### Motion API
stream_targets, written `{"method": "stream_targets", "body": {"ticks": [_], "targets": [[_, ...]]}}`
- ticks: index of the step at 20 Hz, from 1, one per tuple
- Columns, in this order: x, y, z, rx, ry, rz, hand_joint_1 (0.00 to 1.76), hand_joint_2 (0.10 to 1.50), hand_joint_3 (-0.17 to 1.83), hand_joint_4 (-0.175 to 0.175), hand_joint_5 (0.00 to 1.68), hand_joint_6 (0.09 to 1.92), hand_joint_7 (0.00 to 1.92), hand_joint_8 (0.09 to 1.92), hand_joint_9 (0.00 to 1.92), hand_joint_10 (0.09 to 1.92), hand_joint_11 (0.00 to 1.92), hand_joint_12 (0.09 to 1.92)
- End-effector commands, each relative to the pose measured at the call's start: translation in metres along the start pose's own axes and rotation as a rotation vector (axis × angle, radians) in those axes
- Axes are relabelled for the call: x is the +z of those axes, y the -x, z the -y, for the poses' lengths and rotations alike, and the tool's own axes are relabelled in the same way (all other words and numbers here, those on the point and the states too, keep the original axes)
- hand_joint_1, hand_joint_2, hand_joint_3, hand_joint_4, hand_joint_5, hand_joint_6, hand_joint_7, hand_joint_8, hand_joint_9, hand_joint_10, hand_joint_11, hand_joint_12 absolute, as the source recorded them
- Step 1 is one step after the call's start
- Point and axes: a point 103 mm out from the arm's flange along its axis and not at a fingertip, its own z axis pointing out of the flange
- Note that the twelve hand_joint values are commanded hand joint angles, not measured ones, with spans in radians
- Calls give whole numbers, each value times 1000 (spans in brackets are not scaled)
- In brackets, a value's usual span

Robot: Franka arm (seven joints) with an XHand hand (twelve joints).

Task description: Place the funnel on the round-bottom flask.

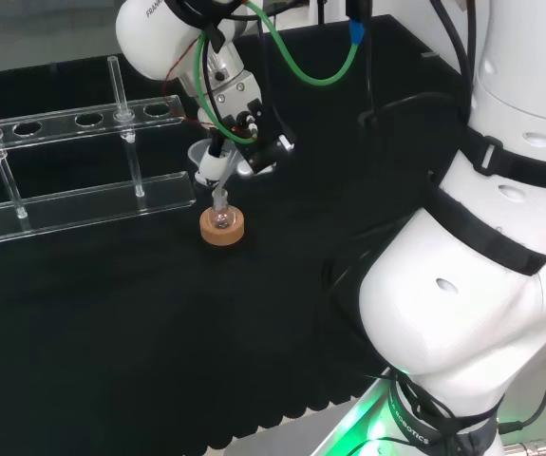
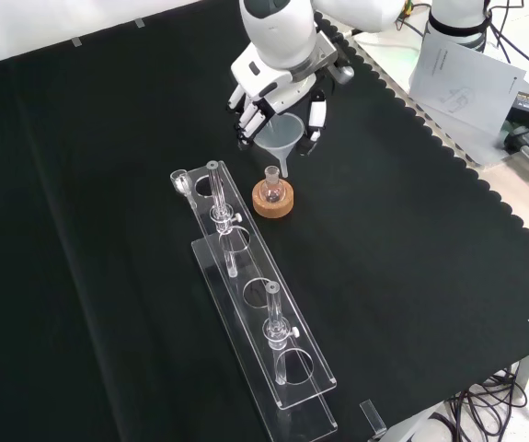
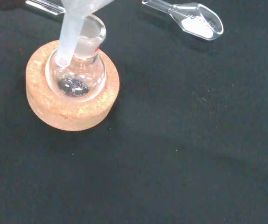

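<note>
Funnel (image 2: pixel 280 134) held in the hand (image 2: pixel 278 87), whose fingers (image 2: pixel 246 118) and thumb curl round the cone's rim. In the front view the cone sits below the palm, with the stem pointing down toward the round-bottom flask (image 2: pixel 271 189) and its tip just above and beside the flask's neck. In the wrist view the stem overlaps the flask's mouth, reaching down along the outside of the neck; whether it touches the glass cannot be told. The flask stands upright in a cork ring (image 2: pixel 273 202) on the black-clothed table (image 2: pixel 411 258), with the dark cloth showing through its bottom in the wrist view. A clear rack (image 2: pixel 262 304) lies just beside the cork ring, to its left in the front view. A clear scoop (image 3: pixel 189 17) holding white powder lies on the cloth near the ring.
</note>
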Motion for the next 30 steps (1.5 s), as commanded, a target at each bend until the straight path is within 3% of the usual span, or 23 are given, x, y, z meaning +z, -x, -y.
{"method": "stream_targets", "body": {"ticks": [1,14,30], "targets": [[-8,-2,0,3,23,5,709,786,513,-47,569,420,782,785,1086,550,614,1260],[-40,3,19,24,69,10,710,786,515,-47,562,437,777,789,1080,556,618,1257],[-30,2,14,47,68,46,711,786,517,-48,556,453,774,791,1071,559,618,1257]]}}
